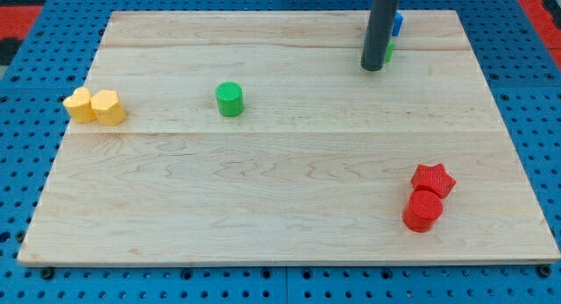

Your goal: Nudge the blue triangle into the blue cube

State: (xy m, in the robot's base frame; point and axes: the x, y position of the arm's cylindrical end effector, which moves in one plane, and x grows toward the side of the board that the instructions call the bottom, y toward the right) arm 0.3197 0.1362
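Note:
My tip (372,68) rests on the wooden board (280,190) near the view's top right. The dark rod hides most of what lies behind it. A sliver of a blue block (398,24) shows just right of the rod near the board's top edge; its shape cannot be made out. A sliver of a green block (388,52) shows right below that, touching the rod's right side. I cannot tell whether this blue block is the triangle or the cube, and no second blue block shows.
A green cylinder (230,99) stands left of centre. Two yellow blocks (95,106) sit together at the left edge. A red star (434,179) and a red cylinder (423,210) touch at the bottom right.

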